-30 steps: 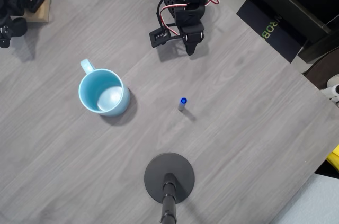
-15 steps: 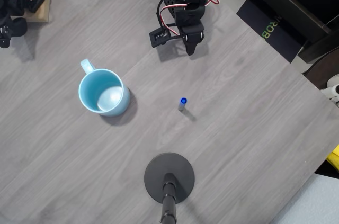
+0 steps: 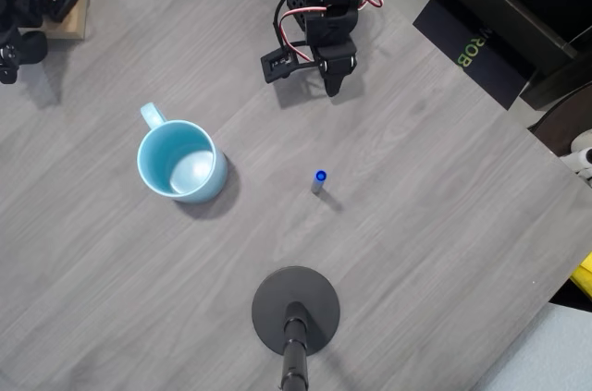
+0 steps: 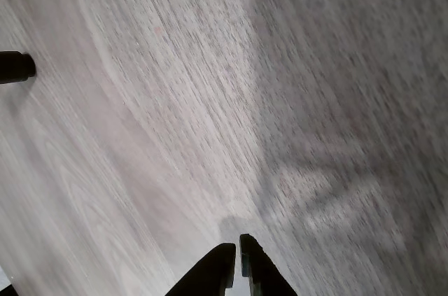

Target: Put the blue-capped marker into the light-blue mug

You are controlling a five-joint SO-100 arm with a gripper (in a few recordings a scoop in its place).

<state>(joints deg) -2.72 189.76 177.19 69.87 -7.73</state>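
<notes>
- In the wrist view we see the gripper at the bottom edge: two dark, tapered fingertips meeting at a point, the jaws clenched on nothing, with only a hairline slit between them.
- Just past the tips we see the bench, a matte grey laminate with a fine, slanting wood grain; a soft shadow darkens its right part.
- In the overhead view, starting at the bottom edge, we note a flat black round stand base with a thin black pole rising from its centre.
- Above it, near the middle of the bench, the blue-capped marker stands upright and alone; seen almost end-on, it reads as a small bright blue dot over a short grey stub.
- To its left, well apart, the light-blue mug sits upright: a round, glossy ceramic body, pale sky-blue inside and out, its small loop handle pointing to the upper left. We see nothing inside it.
- Farthest away, at the top edge, the black arm with red and white wires holds the gripper pointed down at the bench, well apart from both marker and mug.
</notes>
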